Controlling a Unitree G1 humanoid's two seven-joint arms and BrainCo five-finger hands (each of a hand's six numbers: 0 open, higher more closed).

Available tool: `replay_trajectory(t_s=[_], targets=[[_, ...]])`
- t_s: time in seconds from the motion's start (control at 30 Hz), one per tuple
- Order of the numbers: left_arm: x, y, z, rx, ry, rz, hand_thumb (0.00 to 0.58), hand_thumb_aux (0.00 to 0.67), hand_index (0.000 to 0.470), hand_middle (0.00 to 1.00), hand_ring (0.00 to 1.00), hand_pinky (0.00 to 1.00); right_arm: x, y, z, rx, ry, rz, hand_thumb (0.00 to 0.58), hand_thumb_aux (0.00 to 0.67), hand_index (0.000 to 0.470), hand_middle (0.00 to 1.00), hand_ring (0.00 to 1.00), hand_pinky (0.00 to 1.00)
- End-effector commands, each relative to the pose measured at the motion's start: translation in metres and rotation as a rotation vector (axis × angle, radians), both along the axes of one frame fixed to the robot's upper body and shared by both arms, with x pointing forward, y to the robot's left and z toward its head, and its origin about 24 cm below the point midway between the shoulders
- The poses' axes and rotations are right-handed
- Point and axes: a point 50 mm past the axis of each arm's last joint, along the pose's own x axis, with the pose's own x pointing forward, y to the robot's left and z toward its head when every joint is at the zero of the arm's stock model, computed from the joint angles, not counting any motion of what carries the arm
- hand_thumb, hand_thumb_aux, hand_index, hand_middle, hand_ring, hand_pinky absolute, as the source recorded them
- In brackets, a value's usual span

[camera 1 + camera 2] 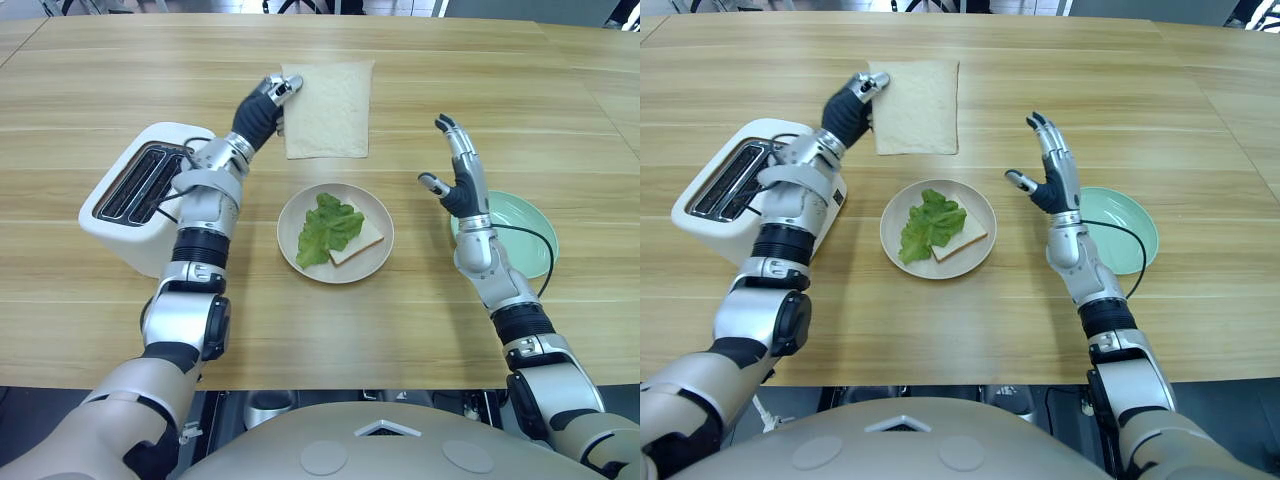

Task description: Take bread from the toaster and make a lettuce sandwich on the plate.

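Observation:
My left hand [266,108] is shut on the left edge of a white bread slice [330,108], held up over the far middle of the table. Below it, a beige plate [375,255] holds another bread slice [362,240] with a green lettuce leaf [326,228] lying across it. The white toaster [140,192] stands at the left, its two slots showing dark, just left of my left forearm. My right hand [455,170] is raised to the right of the plate, fingers spread and holding nothing.
A pale green plate [525,225] lies at the right, partly behind my right wrist, with a black cable running over it. Bare wooden table stretches across the back and along the front edge.

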Motion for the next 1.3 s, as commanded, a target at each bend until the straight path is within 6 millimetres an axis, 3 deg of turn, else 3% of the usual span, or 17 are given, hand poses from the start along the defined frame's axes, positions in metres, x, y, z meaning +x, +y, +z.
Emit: replay_trajectory(t_s=[0.03,0.27,0.43,0.93,1.3], targets=[[0.003,-0.003,-0.022,-0.040,0.125,0.036,0.580,0.670,0.460,1.00,1.00,1.00,-0.001,-0.006,0.001,0.008,-0.004,-0.030,0.000,0.000,0.000,0.00,0.00,0.00],[-0.002,-0.014,-0.070,-0.090,0.349,0.113,0.580,0.670,0.460,1.00,1.00,1.00,-0.002,0.000,-0.001,-0.009,0.004,-0.002,0.000,0.000,0.000,0.00,0.00,0.00],[-0.009,-0.016,-0.090,-0.105,0.415,0.166,0.580,0.670,0.460,1.00,1.00,1.00,-0.002,0.009,-0.005,-0.018,0.020,0.024,0.000,0.000,0.000,0.00,0.00,0.00],[-0.021,-0.021,-0.105,-0.080,0.429,0.193,0.580,0.670,0.460,1.00,1.00,1.00,-0.020,0.057,-0.048,-0.254,0.213,0.290,0.000,0.000,0.000,0.00,0.00,0.00],[-0.028,-0.017,-0.102,0.061,0.301,0.221,0.580,0.670,0.460,1.00,1.00,1.00,-0.024,0.065,-0.058,-0.295,0.250,0.312,0.000,0.000,0.000,0.00,0.00,0.00]])
